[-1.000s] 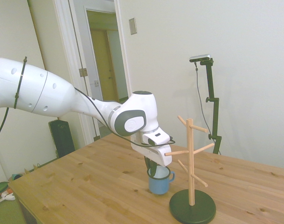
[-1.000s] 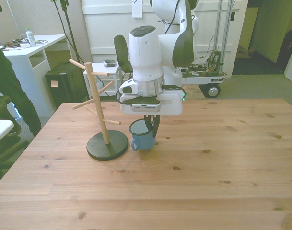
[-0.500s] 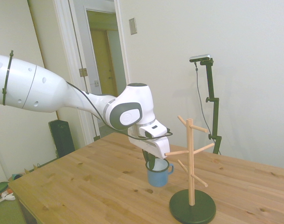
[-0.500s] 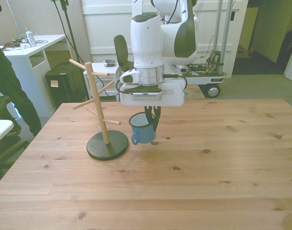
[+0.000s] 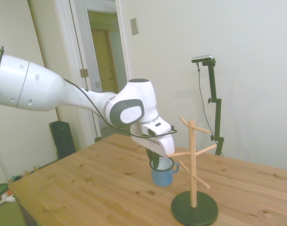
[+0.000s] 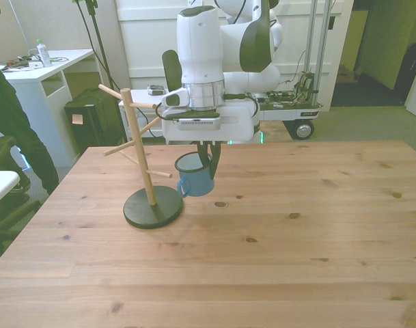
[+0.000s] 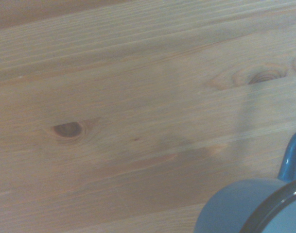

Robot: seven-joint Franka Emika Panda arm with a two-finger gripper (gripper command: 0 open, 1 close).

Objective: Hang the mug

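Light-blue enamel mug (image 6: pixel 195 175): one, upright, mouth up, handle toward wooden peg rack (image 6: pixel 147 175).
Gripper (image 6: pixel 206 164): one, pinching mug's rim.
Rack: one.

The mug (image 6: pixel 195 175) is light blue with a thin dark rim, and its little loop handle (image 7: pixel 293 156) is blue too. The inside looks white in the side view. The robot arm (image 5: pixel 63 92) is white with dark grey parts at the joint. The mug tree (image 6: pixel 145 164) has pale wood pegs and a round black base. The table (image 6: pixel 296 260) is warm brown wood with long stripes and dark knots (image 7: pixel 67 129).
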